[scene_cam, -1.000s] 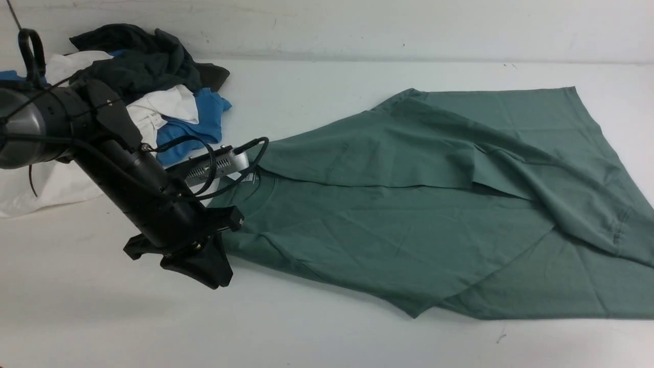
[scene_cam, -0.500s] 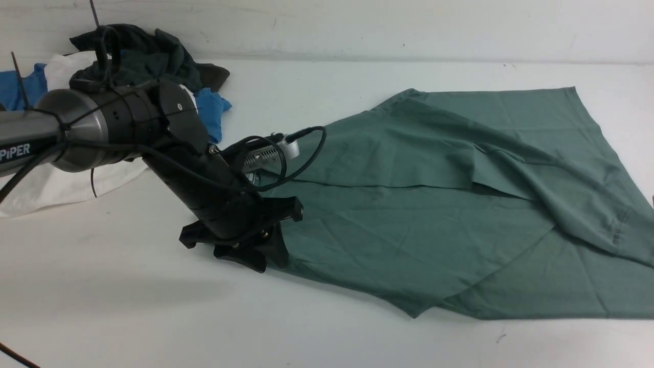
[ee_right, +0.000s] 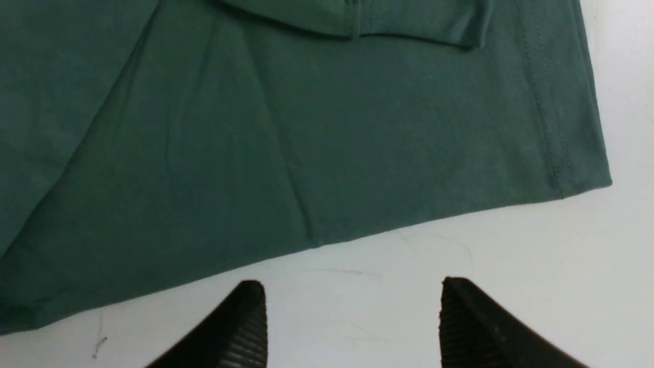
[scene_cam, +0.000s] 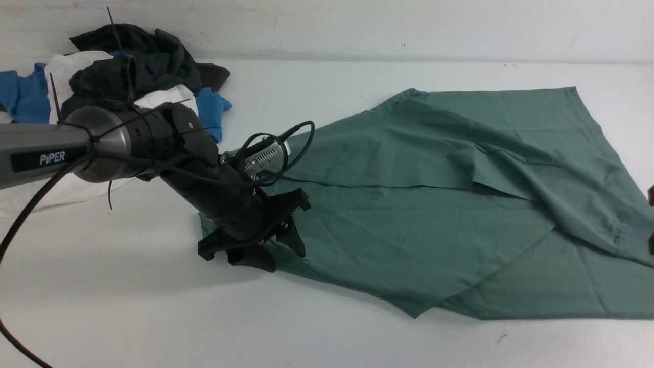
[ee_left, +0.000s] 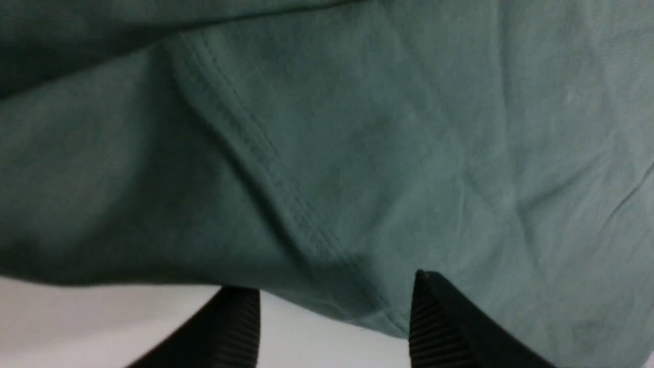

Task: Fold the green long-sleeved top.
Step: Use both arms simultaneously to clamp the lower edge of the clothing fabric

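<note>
The green long-sleeved top (scene_cam: 409, 214) lies spread over the right half of the white table, with one flap folded across its middle. My left gripper (scene_cam: 278, 253) is low over the top's left edge, open. In the left wrist view a stitched seam of the top (ee_left: 357, 128) runs down toward the left gripper (ee_left: 332, 291), and the cloth edge lies between the parted fingers without being pinched. My right gripper (ee_right: 351, 286) is open over bare table, just off the hem and its corner of the top (ee_right: 255, 128).
A pile of clothes sits at the back left: a dark charcoal garment (scene_cam: 143, 56), a blue garment (scene_cam: 209, 112) and white cloth (scene_cam: 66, 189). The table's back edge meets a wall (scene_cam: 357, 25). Bare table (scene_cam: 153, 317) runs along the front.
My left arm has swung right, from beside the top's left edge to over it. Its jaws have gone from shut to open. The top has barely shifted.
</note>
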Robot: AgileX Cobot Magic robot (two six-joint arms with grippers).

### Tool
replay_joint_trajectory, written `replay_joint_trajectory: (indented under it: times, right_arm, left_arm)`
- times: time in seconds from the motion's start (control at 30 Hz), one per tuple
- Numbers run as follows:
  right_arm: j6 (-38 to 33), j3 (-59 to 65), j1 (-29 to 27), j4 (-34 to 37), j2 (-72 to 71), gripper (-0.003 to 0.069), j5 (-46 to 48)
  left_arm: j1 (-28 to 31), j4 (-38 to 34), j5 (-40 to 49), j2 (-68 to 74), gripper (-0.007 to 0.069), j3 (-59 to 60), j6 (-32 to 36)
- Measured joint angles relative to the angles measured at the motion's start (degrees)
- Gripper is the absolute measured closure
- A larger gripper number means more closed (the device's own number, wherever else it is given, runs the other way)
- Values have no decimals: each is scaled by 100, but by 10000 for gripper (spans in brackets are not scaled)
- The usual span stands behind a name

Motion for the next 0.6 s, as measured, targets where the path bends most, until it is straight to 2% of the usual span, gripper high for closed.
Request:
replay_joint_trajectory:
  times: [0.33,0.47,0.53,0.57,0.6]
  right_arm:
    - [0,0,0,67,0,237,-71]
    - [-22,0,0,131,0,237,-84]
    - [-71,0,0,153,0,237,-84]
    - [-71,0,0,153,0,237,-84]
    - [-71,0,0,159,0,237,-43]
  left_arm:
    - [-6,-148,26,216,256,-20,12]
    - [-6,-136,51,269,345,-48,134]
    - [-1,-114,108,309,489,-48,343]
    - [-1,-109,118,310,512,-48,384]
    - [-1,-79,161,322,573,-48,496]
